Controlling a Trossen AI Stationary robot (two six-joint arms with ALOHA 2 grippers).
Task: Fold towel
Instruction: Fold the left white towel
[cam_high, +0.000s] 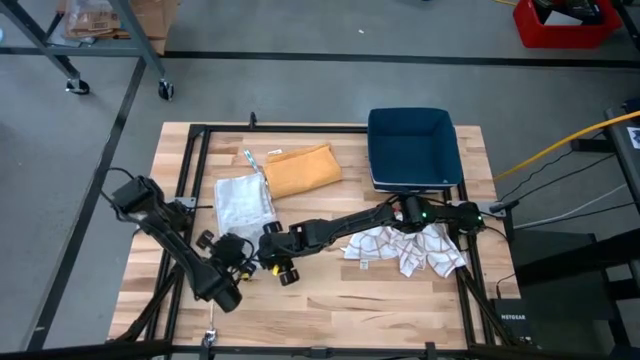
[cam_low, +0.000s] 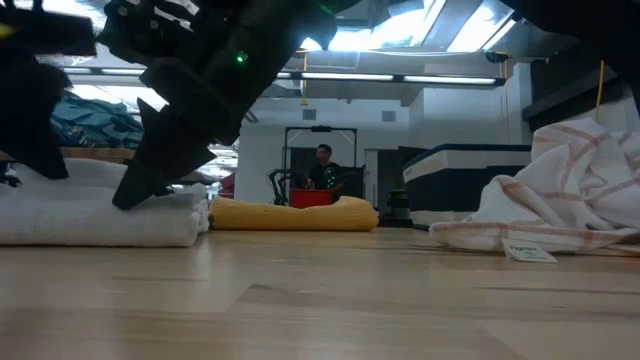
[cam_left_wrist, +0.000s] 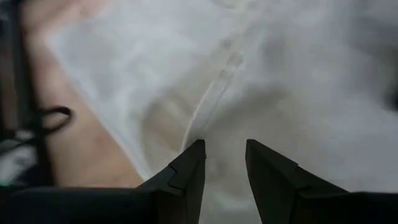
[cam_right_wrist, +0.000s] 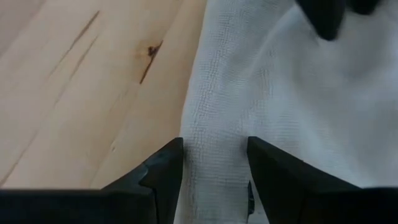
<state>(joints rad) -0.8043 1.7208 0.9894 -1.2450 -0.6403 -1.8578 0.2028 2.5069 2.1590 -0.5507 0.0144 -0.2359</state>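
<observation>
A folded white towel (cam_high: 243, 203) lies flat on the table's left half, with a folded yellow towel (cam_high: 302, 170) beside its far right corner. A crumpled checked towel (cam_high: 405, 250) lies at the right. My right gripper (cam_right_wrist: 214, 143) reaches across from the right and stands open over the white towel's (cam_right_wrist: 273, 93) near right edge. My left gripper (cam_left_wrist: 224, 146) is nearly closed at the towel's near edge, with white cloth (cam_left_wrist: 280, 81) close in front of it. In the low view both dark grippers hang over the white towel (cam_low: 100, 215). My left gripper points slanting down at the white towel's near edge (cam_left_wrist: 211, 112); I cannot tell whether its fingers touch the cloth. My right gripper comes slanting down from the table's right. Its open fingers (cam_right_wrist: 158, 171) straddle a strip of the towel's near right edge (cam_right_wrist: 214, 168), and one fingertip (cam_low: 128, 197) reaches the towel's top.
A dark blue bin (cam_high: 413, 148) stands at the far right of the table. A black frame (cam_high: 195, 160) runs along the table's left side. Bare wood (cam_high: 350, 300) lies along the near edge. A person (cam_low: 322, 165) sits far behind the table.
</observation>
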